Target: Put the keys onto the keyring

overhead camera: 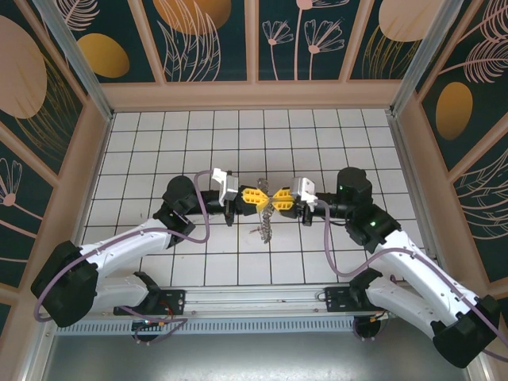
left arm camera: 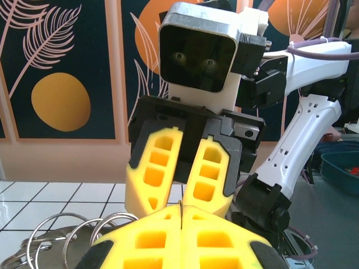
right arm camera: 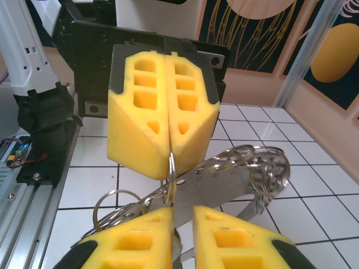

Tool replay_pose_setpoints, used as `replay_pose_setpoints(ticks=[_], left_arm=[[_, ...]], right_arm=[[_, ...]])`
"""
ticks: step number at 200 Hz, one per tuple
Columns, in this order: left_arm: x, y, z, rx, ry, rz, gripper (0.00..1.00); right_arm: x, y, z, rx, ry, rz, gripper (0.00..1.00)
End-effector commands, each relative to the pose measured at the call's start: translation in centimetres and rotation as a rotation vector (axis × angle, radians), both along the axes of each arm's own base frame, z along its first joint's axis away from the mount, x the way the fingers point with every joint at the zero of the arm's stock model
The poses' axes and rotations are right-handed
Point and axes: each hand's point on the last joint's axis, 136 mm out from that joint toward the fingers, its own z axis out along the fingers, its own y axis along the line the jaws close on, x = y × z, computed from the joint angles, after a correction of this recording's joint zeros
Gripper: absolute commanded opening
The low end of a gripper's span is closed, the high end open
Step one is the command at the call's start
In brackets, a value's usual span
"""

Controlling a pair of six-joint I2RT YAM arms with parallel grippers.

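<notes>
Centre of the overhead view, above the tiled desk (overhead camera: 159, 135): the left pincer (overhead camera: 258, 197) is clamped fully shut on the thin keyring (right arm camera: 170, 168) wire. The right pincer (overhead camera: 279, 198), barely parted, seems about to pinch the same loop. The keys (overhead camera: 266, 226) dangle just beneath (a silvery cluster). Threading looks under way; next, one pincer probably steadies the loop while the other slides a key on.

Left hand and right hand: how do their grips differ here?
The left hand presses its fingers flat together on the keyring; the right hand leaves a narrow gap between its fingers around it. The left hand points right, the right hand left. Both have yellow fingers and meet tip to tip.
</notes>
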Motion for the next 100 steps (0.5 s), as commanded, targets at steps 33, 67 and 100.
replay_pose_setpoints(ticks=[33, 67, 100], left_arm=[[-0.57, 0.01, 1.44, -0.052, -0.037, -0.028, 0.0], [-0.46, -0.12, 1.24, -0.055, -0.027, -0.03, 0.0], [-0.55, -0.27, 0.92, -0.052, -0.017, -0.04, 0.0]], right_arm=[[-0.86, 1.31, 1.18, 0.026, -0.039, 0.067, 0.14], [-0.94, 1.61, 0.92, 0.004, -0.05, 0.062, 0.17], [-0.82, 1.6, 1.0, 0.0, -0.067, 0.038, 0.08]])
